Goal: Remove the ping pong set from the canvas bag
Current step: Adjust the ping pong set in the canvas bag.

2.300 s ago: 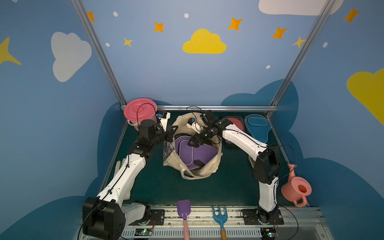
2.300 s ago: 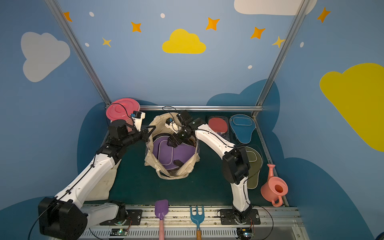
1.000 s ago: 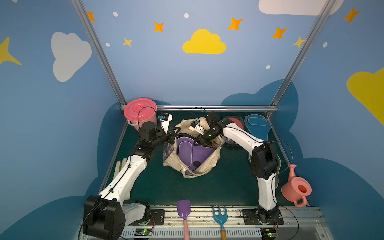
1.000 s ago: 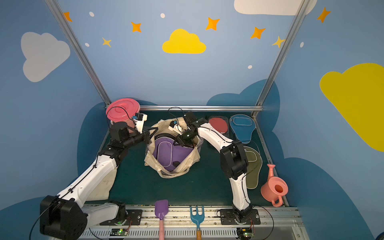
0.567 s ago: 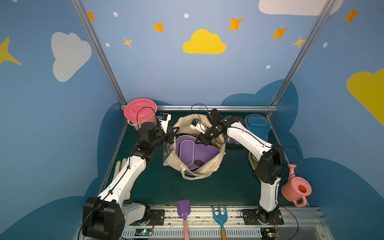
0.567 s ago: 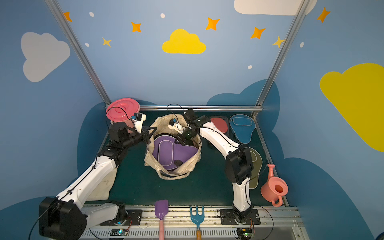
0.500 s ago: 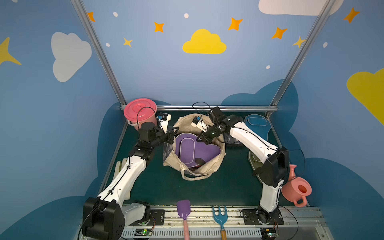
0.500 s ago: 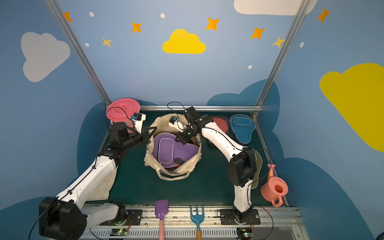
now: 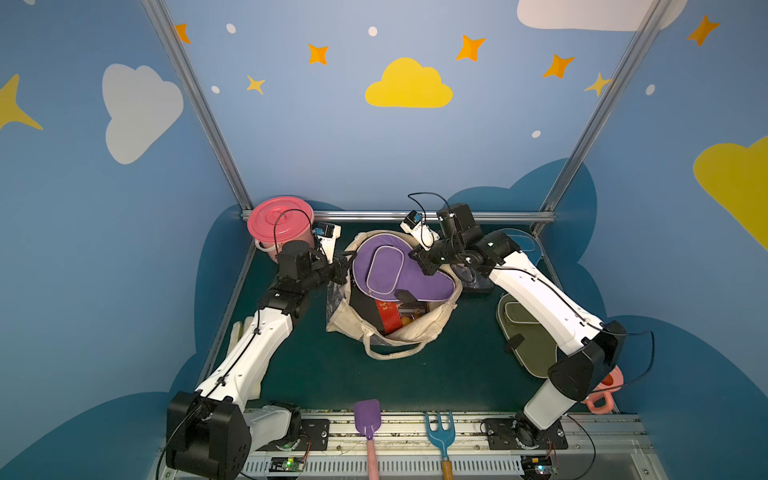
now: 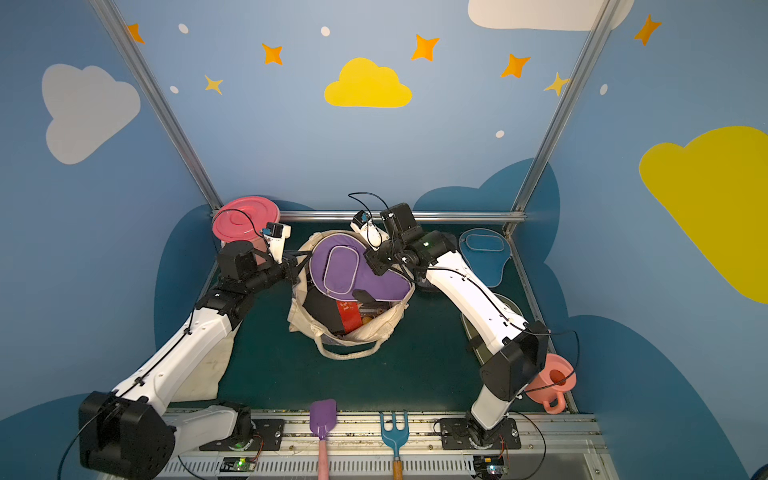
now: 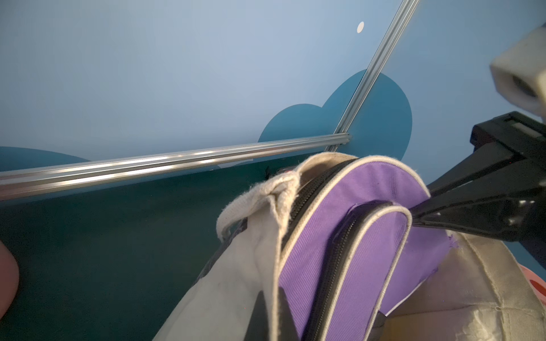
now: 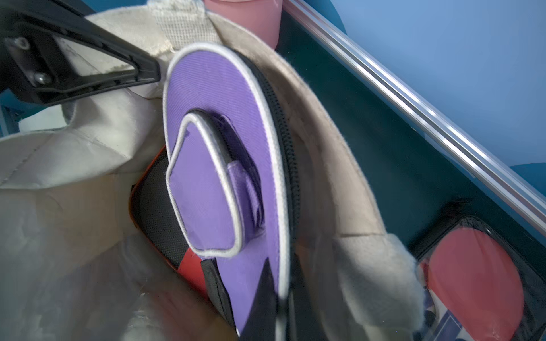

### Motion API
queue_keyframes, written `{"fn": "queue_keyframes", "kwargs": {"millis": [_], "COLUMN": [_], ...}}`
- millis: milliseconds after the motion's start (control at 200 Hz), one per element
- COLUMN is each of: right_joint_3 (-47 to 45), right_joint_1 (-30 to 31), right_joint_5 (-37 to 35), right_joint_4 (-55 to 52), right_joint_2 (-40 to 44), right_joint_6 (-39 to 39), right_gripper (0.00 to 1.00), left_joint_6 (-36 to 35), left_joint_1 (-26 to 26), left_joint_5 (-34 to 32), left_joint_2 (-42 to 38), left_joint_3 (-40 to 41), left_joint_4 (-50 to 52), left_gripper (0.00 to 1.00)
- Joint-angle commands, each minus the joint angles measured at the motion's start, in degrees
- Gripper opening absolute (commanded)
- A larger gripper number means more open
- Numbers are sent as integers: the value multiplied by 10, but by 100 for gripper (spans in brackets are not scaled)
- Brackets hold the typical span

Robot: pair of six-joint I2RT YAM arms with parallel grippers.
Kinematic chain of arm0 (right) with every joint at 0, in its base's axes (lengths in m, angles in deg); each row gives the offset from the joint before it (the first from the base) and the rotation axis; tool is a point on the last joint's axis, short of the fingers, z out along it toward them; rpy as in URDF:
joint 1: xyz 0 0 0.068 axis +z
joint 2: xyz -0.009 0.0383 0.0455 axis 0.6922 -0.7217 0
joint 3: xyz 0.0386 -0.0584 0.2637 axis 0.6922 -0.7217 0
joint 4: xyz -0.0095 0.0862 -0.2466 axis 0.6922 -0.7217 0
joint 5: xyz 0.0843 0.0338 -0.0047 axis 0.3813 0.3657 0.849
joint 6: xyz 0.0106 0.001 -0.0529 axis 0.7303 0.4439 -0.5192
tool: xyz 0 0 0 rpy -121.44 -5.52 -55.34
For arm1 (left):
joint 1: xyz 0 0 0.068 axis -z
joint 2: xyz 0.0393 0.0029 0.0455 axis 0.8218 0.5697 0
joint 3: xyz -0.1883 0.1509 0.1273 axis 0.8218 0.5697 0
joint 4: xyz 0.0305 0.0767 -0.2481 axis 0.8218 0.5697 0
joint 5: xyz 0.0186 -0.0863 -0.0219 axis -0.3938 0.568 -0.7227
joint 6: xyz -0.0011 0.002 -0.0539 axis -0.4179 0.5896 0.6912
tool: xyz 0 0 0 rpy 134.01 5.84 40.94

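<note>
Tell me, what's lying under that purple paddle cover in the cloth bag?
Under the purple cover a black-red case shows inside the canvas bag, with orange balls in it. Anything deeper is hidden by cover and cloth.

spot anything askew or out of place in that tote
The purple paddle cover lies tilted across the mouth of the canvas bag, partly out, neither packed nor removed. The right hand pinches its edge.
</note>
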Motion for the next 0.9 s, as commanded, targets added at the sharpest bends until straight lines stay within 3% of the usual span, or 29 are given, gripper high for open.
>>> {"fn": "queue_keyframes", "kwargs": {"millis": [0, 375, 456, 511, 596, 891], "right_joint_3": [-27, -93, -95, -96, -95, -19], "right_joint_1": [4, -1, -11, -20, -39, -68], "right_joint_5": [-7, 87, 114, 134, 160, 248], "right_joint_4": [34, 81, 80, 79, 80, -3], "right_joint_2": [25, 26, 21, 16, 4, -83], "right_joint_6": [-2, 24, 23, 23, 26, -6], "right_gripper": [0, 0, 15, 32, 44, 62], "left_joint_6": [13, 35, 32, 29, 25, 9], "left_joint_1": [6, 61, 66, 67, 68, 67], "left_joint_5": [35, 58, 58, 59, 60, 50], "left_joint_2": [13, 80, 83, 80, 74, 50], "left_joint_3": [-13, -5, -9, -10, -9, -5], "left_joint_4": [-19, -65, -63, -63, -60, -42], "left_gripper": [4, 4, 4, 4, 4, 4]}}
